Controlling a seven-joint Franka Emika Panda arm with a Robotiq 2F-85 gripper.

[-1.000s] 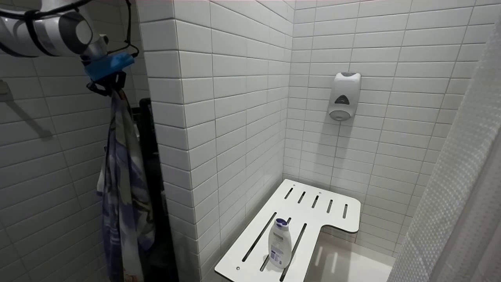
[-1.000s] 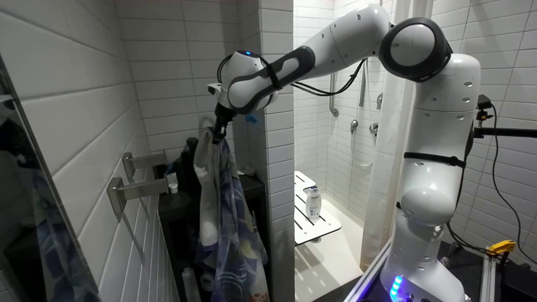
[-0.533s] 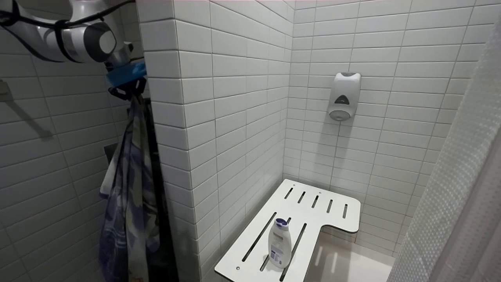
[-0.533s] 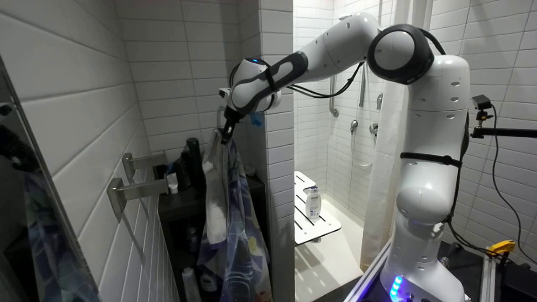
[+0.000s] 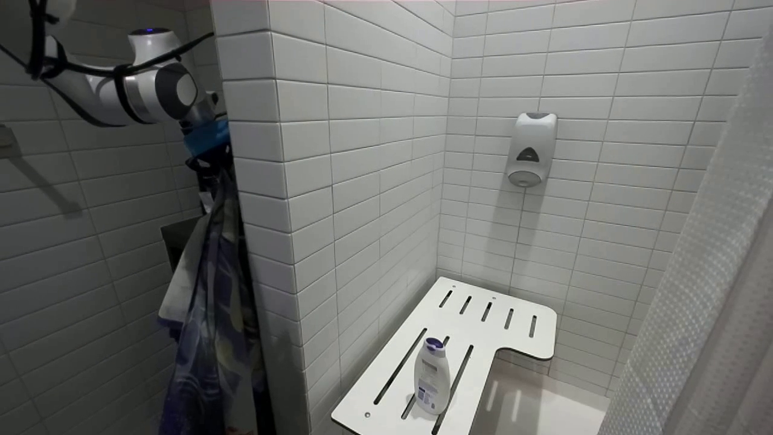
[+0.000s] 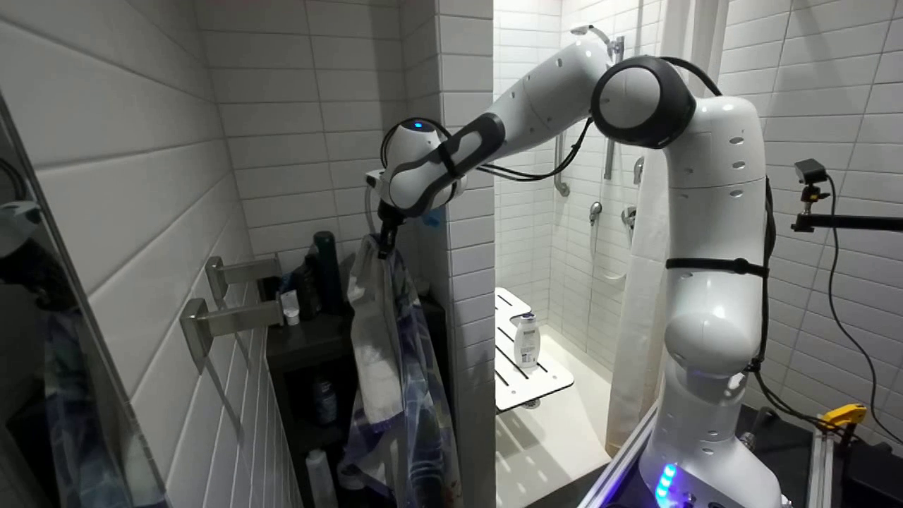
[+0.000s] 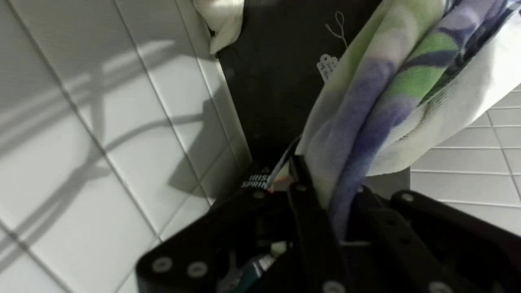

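In an exterior view, left to right, I see wall bars, the shelf, then the towel, hanging directly below my gripper — long axis nearly vertical. My jaws are almost together, clenched on its bunched top — I can't tell whether its folds touch the shelf

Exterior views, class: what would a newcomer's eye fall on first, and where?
The white robot arm bends across an exterior view, its gripper clamped on a patterned towel that hangs in front of a dark shelf unit. In the bright shower, a white bottle stands upright on a slotted bench, plain in both exterior views.
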